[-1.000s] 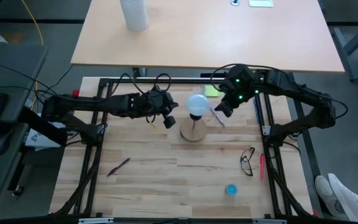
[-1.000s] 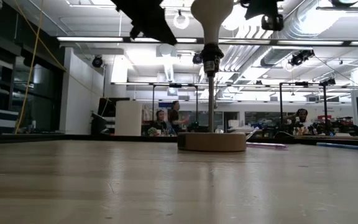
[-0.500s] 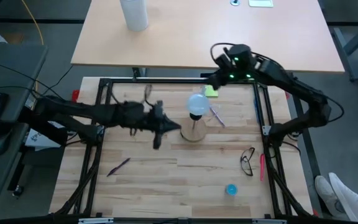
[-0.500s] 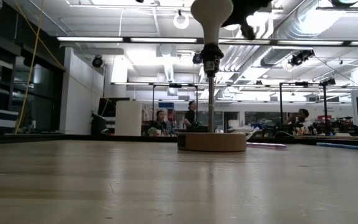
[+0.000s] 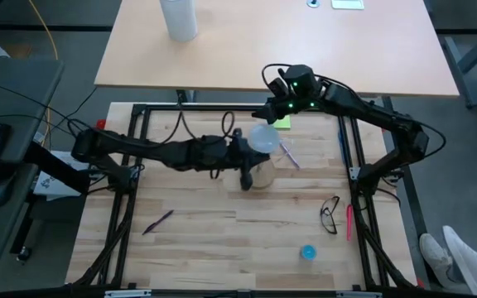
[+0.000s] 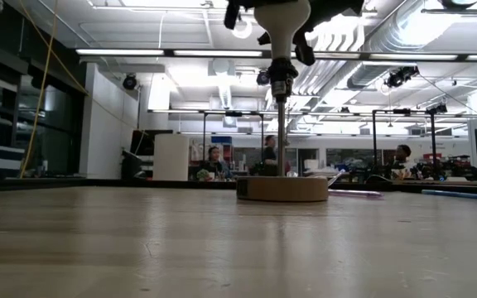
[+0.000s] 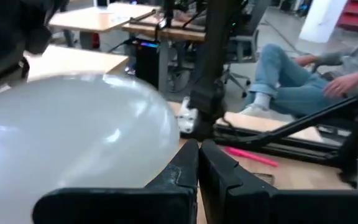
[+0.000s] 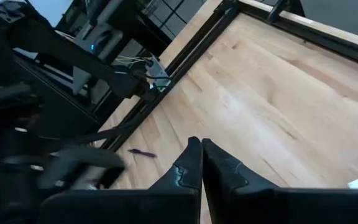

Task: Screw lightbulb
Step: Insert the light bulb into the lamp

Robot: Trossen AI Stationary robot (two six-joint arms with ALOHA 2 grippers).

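Note:
The white lightbulb [image 5: 263, 138] stands upright with its screw base in the black socket post [image 6: 281, 124] of the round wooden disc [image 6: 282, 188], mid-table. In the left wrist view its globe [image 7: 73, 143] fills the left of the frame. My left gripper [image 7: 199, 157] is shut and lies nearly level, right beside the globe on its near left side [image 5: 246, 170]. My right gripper [image 8: 201, 152] is shut with nothing in it. It hangs in the air beyond the bulb, over the table's far edge [image 5: 270, 112]. My left gripper's shut fingers [image 7: 185, 163] run level from the table's left, right alongside the bulb's globe [image 7: 166, 134]. I cannot tell whether they touch it.
On the table lie a pair of glasses [image 5: 330, 213], a blue cap [image 5: 307, 252], a purple pen [image 5: 158, 221], a pink pen [image 5: 348, 222], another pen [image 5: 289, 155] and a green note [image 5: 281, 122]. A tall white cylinder [image 5: 179, 18] stands on the far desk. A seated person [image 7: 303, 62] shows beyond the table.
My left gripper has swung toward the table's right up to the bulb and tipped up toward level, staying shut. My right gripper has drawn away from the bulb toward the table's far edge and left, also shut. The bulb has stayed on its post.

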